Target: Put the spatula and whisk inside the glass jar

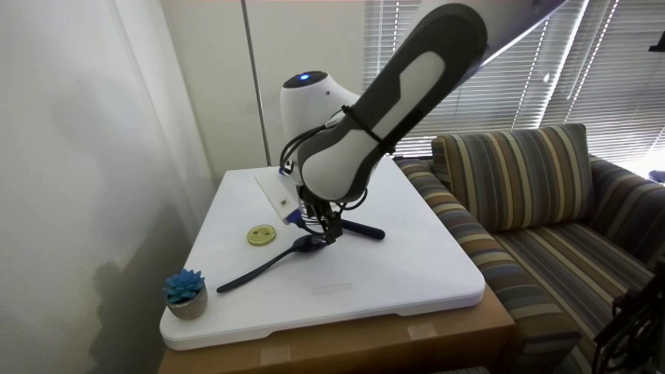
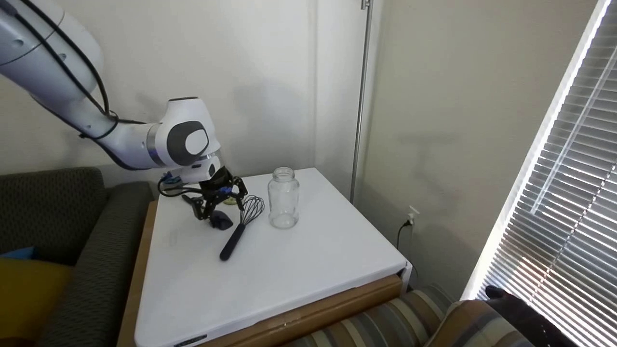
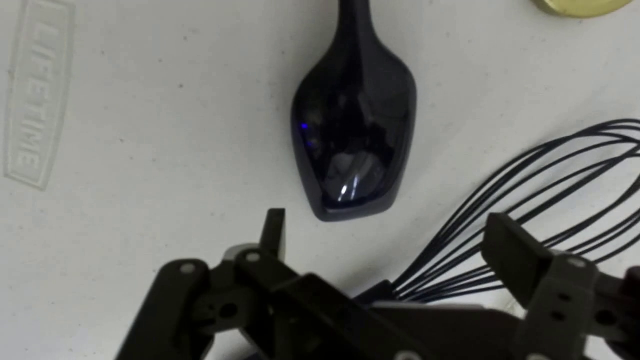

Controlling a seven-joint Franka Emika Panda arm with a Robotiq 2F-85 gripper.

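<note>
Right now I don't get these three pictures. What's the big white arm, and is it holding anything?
That is a white and dark grey robot arm, steered by a person. Two pictures come from cameras outside the robot, in different places; the close-up comes from a camera on its wrist. On the white table lie an all-black, long-handled spatula and a black whisk with looped wires. A clear, cylindrical glass jar stands upright near the whisk; there's also a round gold disc and a potted blue plant. Nothing is held: the black gripper, like a two-fingered hand, is open.
</note>
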